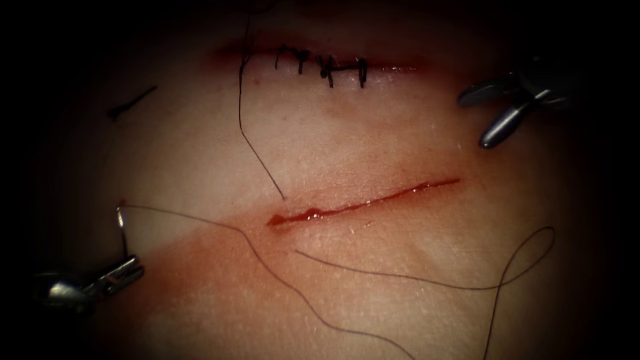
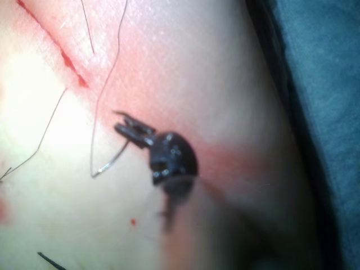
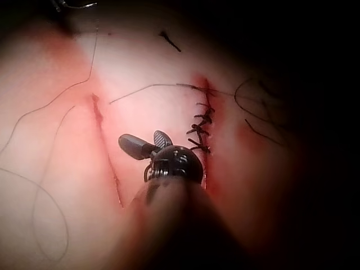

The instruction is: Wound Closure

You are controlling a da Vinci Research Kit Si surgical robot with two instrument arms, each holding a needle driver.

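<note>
Left tool [image 1: 127, 270] sits well left of the open cut [image 1: 363, 202], jaws clamped on the curved needle [image 1: 122, 230] near its lower end — the needle rises clear of the tissue [image 1: 373, 133], its upper end trailing thread [image 1: 267, 267] that runs below the cut. Above the cut lies a stitched wound [image 1: 327, 67]. Right tool [image 1: 503, 110] hovers above the cut's right end — jaws apart, holding nothing.

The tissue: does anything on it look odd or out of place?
A loose cut end of thread lies alone on the tissue, upper left of the open cut. Red fluid pools at the cut's left end. The left tool holds the needle; the right tool holds nothing.
</note>
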